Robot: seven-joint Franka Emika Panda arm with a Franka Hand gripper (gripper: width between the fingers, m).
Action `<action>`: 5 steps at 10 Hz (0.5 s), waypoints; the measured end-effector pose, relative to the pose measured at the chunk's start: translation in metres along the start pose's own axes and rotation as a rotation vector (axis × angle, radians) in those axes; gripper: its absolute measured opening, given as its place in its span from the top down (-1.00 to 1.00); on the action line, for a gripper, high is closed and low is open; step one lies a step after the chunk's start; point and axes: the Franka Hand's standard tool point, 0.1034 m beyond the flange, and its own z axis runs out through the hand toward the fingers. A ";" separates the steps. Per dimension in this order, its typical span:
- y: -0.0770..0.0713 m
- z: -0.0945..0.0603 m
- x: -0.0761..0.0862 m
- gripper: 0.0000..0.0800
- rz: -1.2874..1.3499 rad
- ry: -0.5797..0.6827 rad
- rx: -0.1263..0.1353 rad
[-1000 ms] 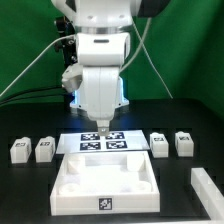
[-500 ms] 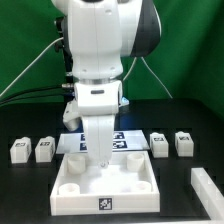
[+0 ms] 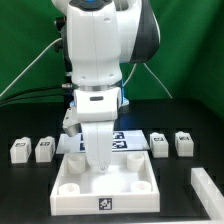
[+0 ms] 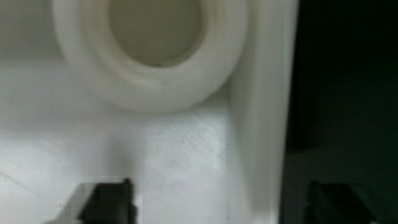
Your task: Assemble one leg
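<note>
jaws spread wide, gripping nothing; the one gripper (image 3: 100, 166) hangs low astride the far wall of the single white tray (image 3: 72, 200). four legs (image 3: 44, 149) stand outside the tray, two at each side, untouched.

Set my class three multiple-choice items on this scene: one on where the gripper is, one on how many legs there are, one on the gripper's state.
1. Where is the gripper? A over the tray-like part; B off to the exterior view's left of it; C off to the exterior view's right of it.
2. How many legs stand on the table? A two; B four; C six.
3. The gripper is: A open and empty; B shut on a leg; C shut on the tray-like part.

Key: 1 A, the wrist view shows a round socket of that part beneath it. 2 B, two stand at each side. 3 A, the fingertips sit wide apart, gripping nothing.
</note>
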 end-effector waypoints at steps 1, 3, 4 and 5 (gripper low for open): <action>0.000 0.000 0.000 0.39 0.000 0.000 0.000; 0.000 0.000 0.000 0.84 0.000 0.000 -0.001; 0.002 -0.001 0.000 0.84 0.000 0.000 -0.009; 0.002 -0.001 0.000 0.84 0.001 0.001 -0.010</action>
